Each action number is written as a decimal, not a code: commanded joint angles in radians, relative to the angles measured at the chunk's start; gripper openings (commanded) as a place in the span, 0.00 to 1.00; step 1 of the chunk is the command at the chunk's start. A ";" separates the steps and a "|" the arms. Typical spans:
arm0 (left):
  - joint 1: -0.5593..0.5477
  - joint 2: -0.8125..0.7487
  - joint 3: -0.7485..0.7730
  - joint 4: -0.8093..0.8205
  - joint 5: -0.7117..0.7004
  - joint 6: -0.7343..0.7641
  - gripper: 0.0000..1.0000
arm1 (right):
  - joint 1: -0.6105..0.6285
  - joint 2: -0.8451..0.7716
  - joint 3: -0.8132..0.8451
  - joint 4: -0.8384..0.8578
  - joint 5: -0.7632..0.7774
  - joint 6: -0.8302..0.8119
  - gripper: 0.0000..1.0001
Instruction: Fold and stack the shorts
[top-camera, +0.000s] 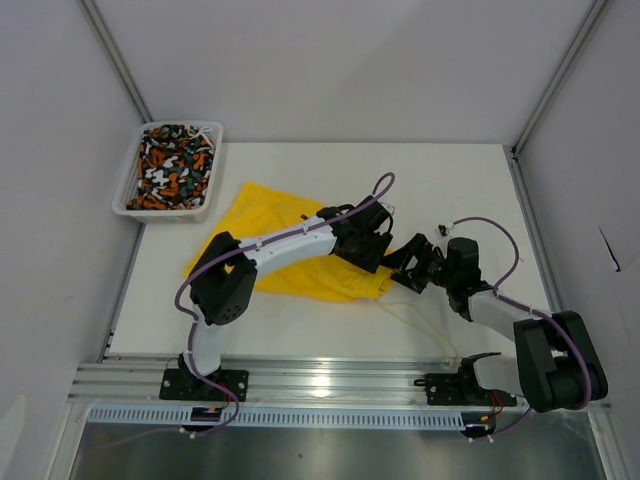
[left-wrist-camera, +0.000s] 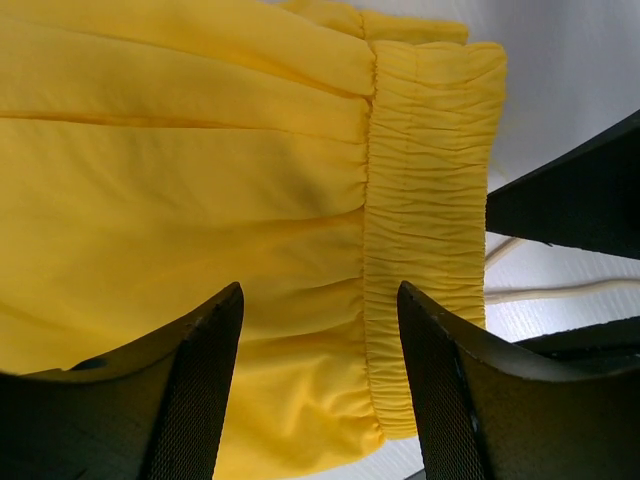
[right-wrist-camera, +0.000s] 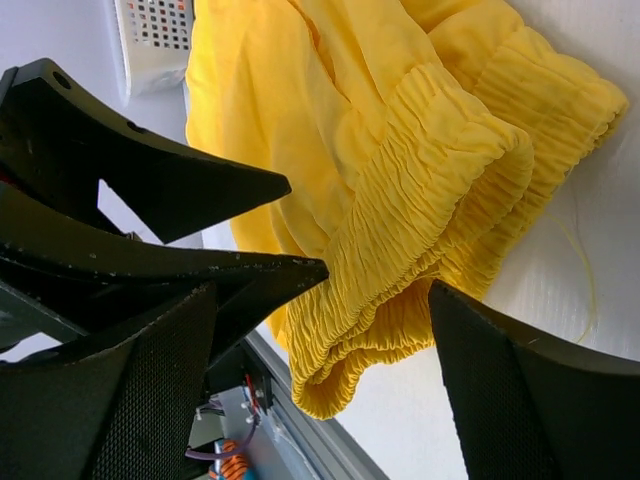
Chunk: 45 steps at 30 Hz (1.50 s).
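Observation:
The yellow shorts (top-camera: 285, 225) lie spread on the white table, their gathered waistband (left-wrist-camera: 430, 200) at the right end. My left gripper (top-camera: 372, 250) is open just above that end, and in the left wrist view (left-wrist-camera: 320, 390) its jaws straddle the waistband seam. My right gripper (top-camera: 408, 262) faces it from the right, open, and in the right wrist view (right-wrist-camera: 320, 380) the folded waistband (right-wrist-camera: 430, 190) sits between its jaws. A pale drawstring (top-camera: 420, 320) trails toward the front. The patterned shorts (top-camera: 172, 165) lie bunched in the basket.
The white mesh basket (top-camera: 125, 205) stands at the back left corner and shows in the right wrist view (right-wrist-camera: 155, 40). The metal rail (top-camera: 320, 380) runs along the table's front edge. Grey walls close in both sides.

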 joint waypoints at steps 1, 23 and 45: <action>0.016 0.007 0.019 0.091 0.023 0.000 0.66 | 0.016 0.049 -0.044 0.166 -0.012 0.073 0.88; 0.120 -0.011 -0.327 0.418 0.227 -0.190 0.67 | 0.125 0.306 -0.160 0.635 -0.043 0.273 0.87; 0.126 0.005 -0.370 0.463 0.240 -0.236 0.71 | 0.466 0.066 0.034 -0.027 0.284 -0.143 0.84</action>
